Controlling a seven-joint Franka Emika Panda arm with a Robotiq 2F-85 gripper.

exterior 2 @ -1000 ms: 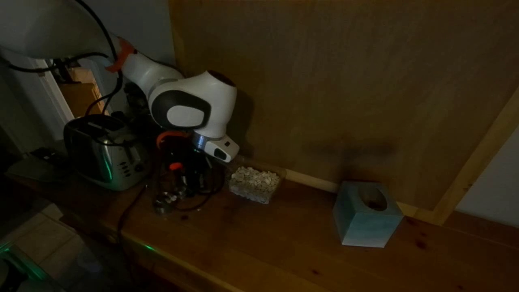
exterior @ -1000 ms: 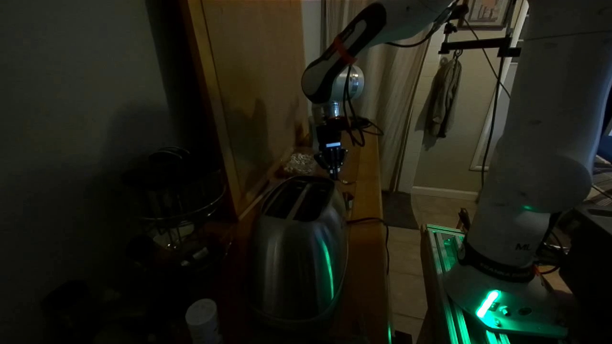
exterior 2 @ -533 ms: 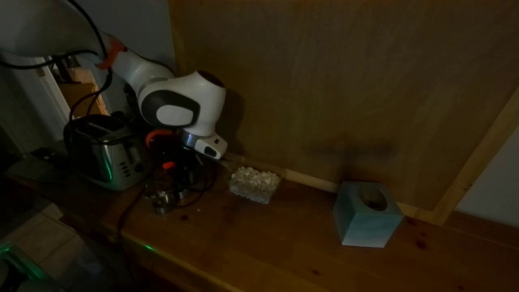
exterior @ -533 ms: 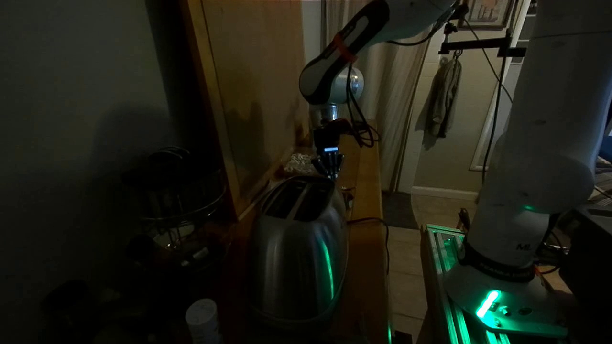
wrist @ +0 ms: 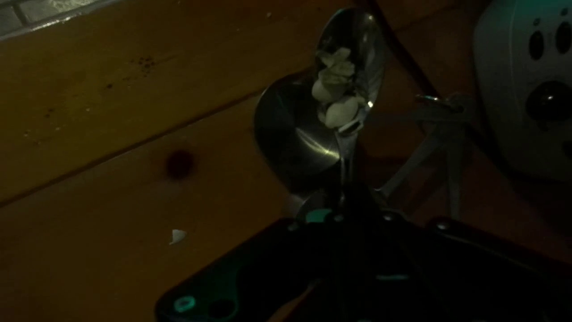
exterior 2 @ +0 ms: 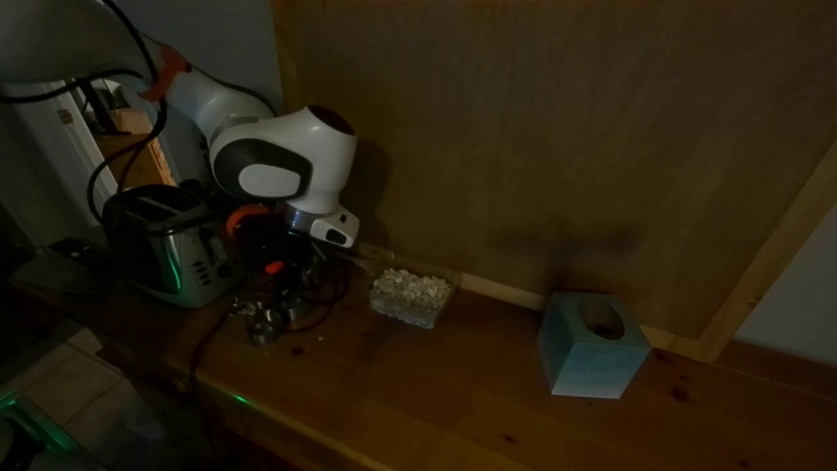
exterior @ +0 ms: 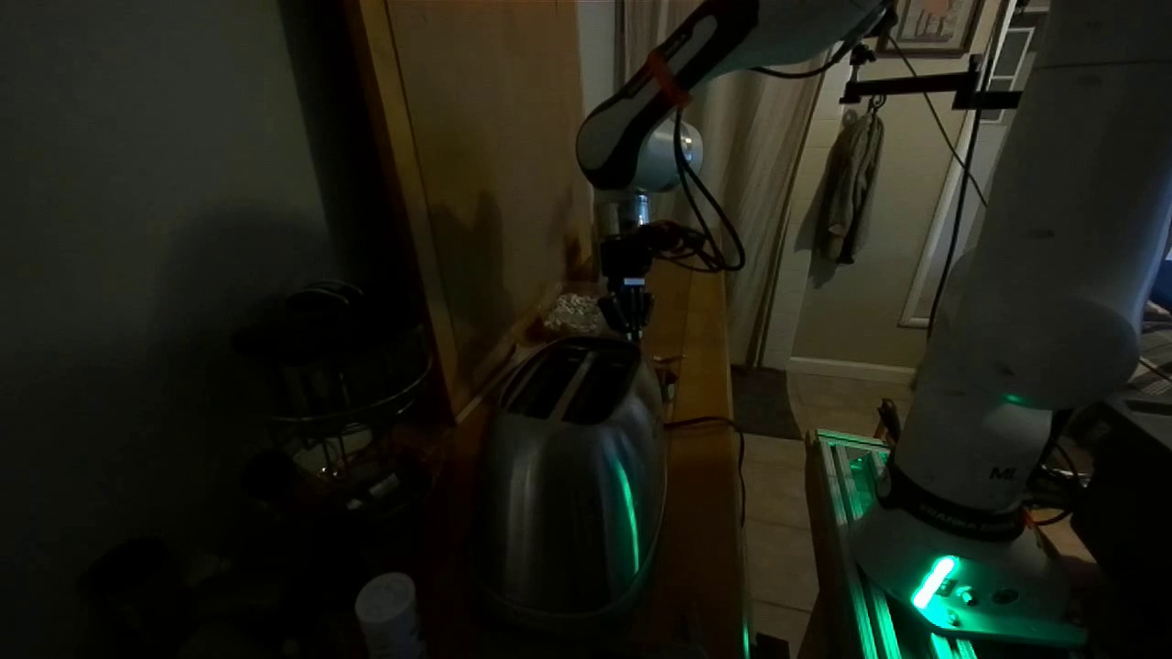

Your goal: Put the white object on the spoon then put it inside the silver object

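In the wrist view the dark gripper [wrist: 346,194] is shut on the handle of a metal spoon [wrist: 353,24]. White flakes [wrist: 339,112] lie heaped in its bowl, mostly toward the handle. Below the spoon a round silver cup [wrist: 286,129] stands on the table; the bowl overlaps its rim on the side facing the toaster. An exterior view shows the spoon [exterior 2: 240,311] on the toaster side of the cup [exterior 2: 263,330]. The large silver toaster [exterior: 568,494] appears in all views, dark slots on top. Shadow hides the fingertips' details.
A clear box of white flakes [exterior 2: 412,288] sits by the wooden panel. Thin metal handles on a ring [wrist: 435,100] lie between cup and toaster. A black cable [exterior 2: 203,347] crosses the table. A loose flake [wrist: 177,235] lies there. A blue tissue box [exterior 2: 592,347] stands farther along.
The arm has moved toward the toaster, carrying the spoon and its flakes from over the cup to the cup's toaster side. The cup and toaster stay where they were.
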